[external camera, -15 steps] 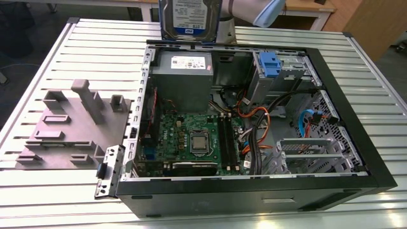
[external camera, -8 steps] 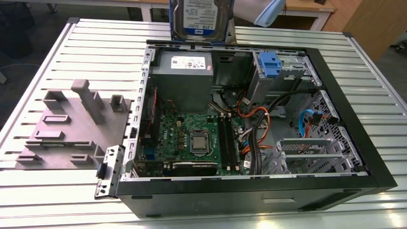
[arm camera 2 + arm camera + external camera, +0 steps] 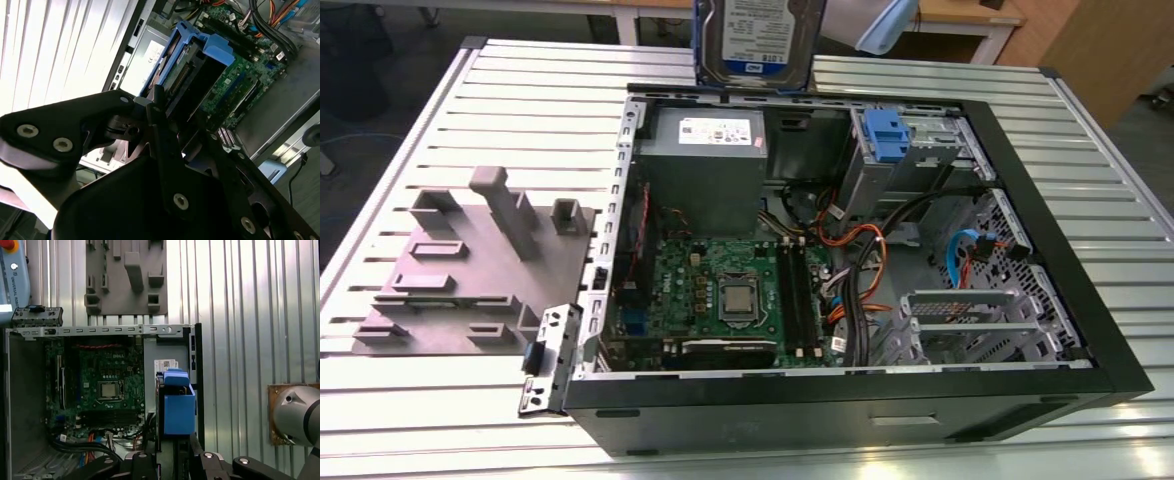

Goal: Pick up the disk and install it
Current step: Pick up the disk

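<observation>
The disk (image 3: 761, 40) hangs in the air, standing on edge with its label toward the exterior camera. In the exterior view it's at twelve o'clock of the open computer case (image 3: 854, 405), its lower edge just over the case's far rim. In both wrist views I see the gripper (image 3: 172, 460) with its black fingers (image 3: 161, 130) pinching the disk, one on each side, and the blue side rails (image 3: 177, 410) sticking out ahead of them. Just inside that far rim sits the grey power supply (image 3: 704, 150), with the motherboard (image 3: 720, 290) at six o'clock of it. A bare blue clip (image 3: 886, 135) sits in the drive cage at one o'clock inside the case. The case lies on its side on the slatted bench (image 3: 414, 420). A grey fixture plate (image 3: 454, 290) rests at nine o'clock of it, just beside its wall.
</observation>
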`<state>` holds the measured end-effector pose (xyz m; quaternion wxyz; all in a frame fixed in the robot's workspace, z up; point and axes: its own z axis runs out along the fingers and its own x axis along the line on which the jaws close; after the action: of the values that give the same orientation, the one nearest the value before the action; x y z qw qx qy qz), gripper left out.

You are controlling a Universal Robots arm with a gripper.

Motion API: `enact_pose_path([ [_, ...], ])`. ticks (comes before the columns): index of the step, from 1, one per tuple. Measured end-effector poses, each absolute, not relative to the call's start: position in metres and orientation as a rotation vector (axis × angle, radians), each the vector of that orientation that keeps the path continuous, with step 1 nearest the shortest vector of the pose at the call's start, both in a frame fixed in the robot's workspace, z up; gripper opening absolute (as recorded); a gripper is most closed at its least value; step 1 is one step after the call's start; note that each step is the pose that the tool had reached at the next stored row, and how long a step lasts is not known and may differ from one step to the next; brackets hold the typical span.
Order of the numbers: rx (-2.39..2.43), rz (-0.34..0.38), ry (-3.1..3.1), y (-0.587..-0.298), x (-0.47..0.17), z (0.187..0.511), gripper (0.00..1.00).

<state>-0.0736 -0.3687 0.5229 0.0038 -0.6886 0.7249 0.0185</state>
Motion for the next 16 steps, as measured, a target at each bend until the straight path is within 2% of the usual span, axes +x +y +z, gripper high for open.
enact_pose_path([
  [16, -2.158, 0.058, 2.272, -0.3785, -0.0641, 0.5196, 0.35],
])
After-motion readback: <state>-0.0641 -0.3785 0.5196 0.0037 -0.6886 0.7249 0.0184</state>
